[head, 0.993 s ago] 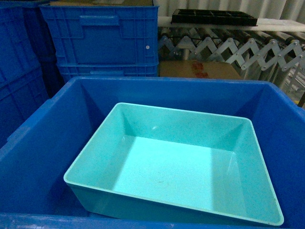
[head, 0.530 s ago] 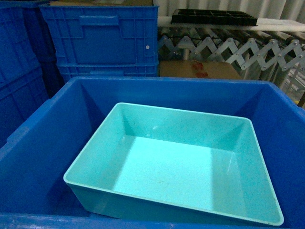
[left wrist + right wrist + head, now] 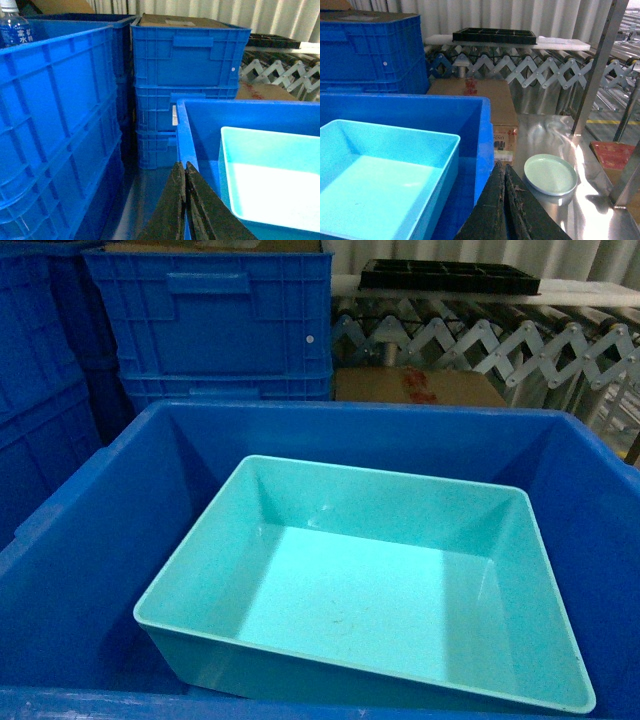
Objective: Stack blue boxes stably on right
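- Nearest the robot, the turquoise tub is lying inside the large blue bin, turned at an angle, with its near-left corner clear of the bin's left wall. Its inside is holding nothing.
- Across the last second, nothing is changing in the head view: the tub is keeping the same angle and the same place, and no arm is entering that view. This is being judged as a pause, with no stacking step in progress.
- The left hand is sitting clenched on nothing, fingers pressed together, just outside the bin's left rim and low, beside the ribbed blue crates.
- The right hand is likewise clenched and carrying nothing, parked outside the bin's right wall above the steel tabletop.
- Only one turquoise tub is showing in any view; no second tub is visible to stack with it, and no stack is yet standing on the right. The task is therefore being judged as at an early stage.
- On the tabletop to the right, a pale green plate is lying just beside the right hand, so the landing area there is being partly taken up.
- Further back, a cardboard box is standing behind the bin.
- Farthest, a stack of ribbed crates and an extendable roller conveyor carrying a black tray are closing the scene.
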Motion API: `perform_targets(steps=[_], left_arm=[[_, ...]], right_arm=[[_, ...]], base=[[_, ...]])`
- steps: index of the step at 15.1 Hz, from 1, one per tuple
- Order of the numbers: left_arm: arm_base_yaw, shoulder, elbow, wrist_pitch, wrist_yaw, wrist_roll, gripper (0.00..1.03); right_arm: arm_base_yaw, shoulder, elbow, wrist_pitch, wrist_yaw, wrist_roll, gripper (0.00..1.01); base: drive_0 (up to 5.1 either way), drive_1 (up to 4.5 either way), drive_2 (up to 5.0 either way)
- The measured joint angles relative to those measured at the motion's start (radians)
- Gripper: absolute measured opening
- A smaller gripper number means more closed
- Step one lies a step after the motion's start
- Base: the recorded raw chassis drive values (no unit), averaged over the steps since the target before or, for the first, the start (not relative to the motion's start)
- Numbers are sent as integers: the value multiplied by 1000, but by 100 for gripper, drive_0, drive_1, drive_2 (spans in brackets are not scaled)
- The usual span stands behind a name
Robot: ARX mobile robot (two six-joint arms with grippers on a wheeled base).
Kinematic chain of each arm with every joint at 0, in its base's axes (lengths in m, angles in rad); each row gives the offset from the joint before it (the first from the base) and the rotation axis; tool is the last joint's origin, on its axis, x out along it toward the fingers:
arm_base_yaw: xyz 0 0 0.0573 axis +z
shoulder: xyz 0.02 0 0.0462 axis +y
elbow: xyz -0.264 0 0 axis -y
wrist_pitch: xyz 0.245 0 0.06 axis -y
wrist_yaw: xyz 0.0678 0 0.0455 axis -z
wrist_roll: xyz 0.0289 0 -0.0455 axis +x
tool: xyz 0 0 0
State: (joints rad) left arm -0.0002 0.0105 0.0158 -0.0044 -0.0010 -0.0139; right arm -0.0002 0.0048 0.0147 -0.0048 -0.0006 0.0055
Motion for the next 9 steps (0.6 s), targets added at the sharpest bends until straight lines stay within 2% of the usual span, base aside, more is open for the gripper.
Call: perform_targets(steps=[1, 2, 7, 8, 9], left_arm=[[0, 0, 0, 1, 0, 0, 6], [0, 0, 0, 0, 1, 0, 19], [0, 0, 0, 0, 1, 0, 82], [0, 0, 0, 0, 1, 0, 93], [0, 0, 0, 0, 1, 0, 100]], right_arm=[[0, 0, 0, -1, 0, 0, 2], [0, 0, 0, 0, 0, -2, 6], [0, 0, 0, 0, 0, -2, 68], [0, 0, 0, 0, 0, -2, 81], [0, 0, 0, 0, 0, -2, 94]], base=[[0, 0, 0], [0, 0, 0], [0, 0, 0], [0, 0, 0], [0, 0, 0]])
